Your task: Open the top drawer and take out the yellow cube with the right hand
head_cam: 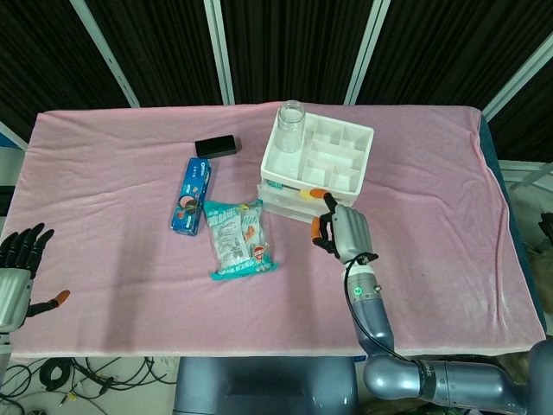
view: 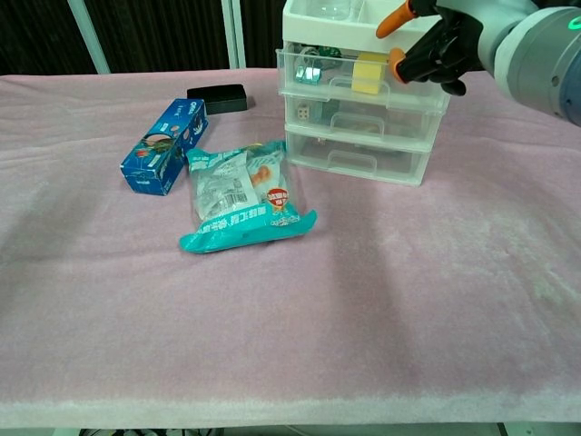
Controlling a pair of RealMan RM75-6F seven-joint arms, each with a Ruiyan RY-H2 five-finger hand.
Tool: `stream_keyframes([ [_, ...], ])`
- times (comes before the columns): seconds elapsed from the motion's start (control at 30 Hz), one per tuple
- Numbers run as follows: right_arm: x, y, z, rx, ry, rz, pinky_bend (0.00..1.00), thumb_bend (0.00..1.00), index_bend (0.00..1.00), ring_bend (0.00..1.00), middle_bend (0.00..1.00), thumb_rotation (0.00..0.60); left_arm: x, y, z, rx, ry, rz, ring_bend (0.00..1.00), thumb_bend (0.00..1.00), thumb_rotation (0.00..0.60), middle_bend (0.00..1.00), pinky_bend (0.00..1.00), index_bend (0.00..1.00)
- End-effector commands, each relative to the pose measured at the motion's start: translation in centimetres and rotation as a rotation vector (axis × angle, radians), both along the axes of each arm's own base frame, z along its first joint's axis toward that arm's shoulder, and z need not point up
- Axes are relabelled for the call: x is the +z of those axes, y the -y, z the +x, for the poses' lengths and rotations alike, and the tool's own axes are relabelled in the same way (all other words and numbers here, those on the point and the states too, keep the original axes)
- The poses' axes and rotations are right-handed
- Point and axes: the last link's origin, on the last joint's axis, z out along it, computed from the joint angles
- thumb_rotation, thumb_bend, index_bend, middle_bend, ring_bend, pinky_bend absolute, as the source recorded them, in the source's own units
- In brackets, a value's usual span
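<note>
The clear three-drawer unit [view: 359, 118] stands at the back of the pink cloth, also seen in the head view [head_cam: 304, 197]. Its top drawer [view: 318, 74] is slightly open. The yellow cube [view: 369, 73] shows through the clear front, and as a small yellow spot in the head view [head_cam: 304, 194]. My right hand [view: 447, 38] hovers at top-drawer height by the unit's right front corner, fingers curled in and holding nothing, its orange fingertips [view: 397, 60] close to the cube's side of the drawer front. From above, the right hand [head_cam: 342, 232] is in front of the unit. My left hand [head_cam: 17, 259] rests spread at the far left edge.
A white compartment tray [head_cam: 321, 156] with a clear jar [head_cam: 294, 116] sits on the unit. A teal snack bag [view: 241, 195], a blue box [view: 165, 133] and a black case [view: 217, 97] lie left of the drawers. The cloth ends at the table's front edge.
</note>
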Motion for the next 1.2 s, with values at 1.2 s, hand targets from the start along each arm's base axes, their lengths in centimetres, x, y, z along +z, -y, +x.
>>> stream_keyframes([
  [1.2, -0.6, -1.8, 0.7, -0.024, 0.007, 0.149, 0.87, 0.57, 0.37, 0.93, 0.86, 0.6, 0.0, -0.1, 0.0, 0.001, 0.014, -0.011, 0.0, 0.0, 0.6, 0.0, 0.0, 0.0],
])
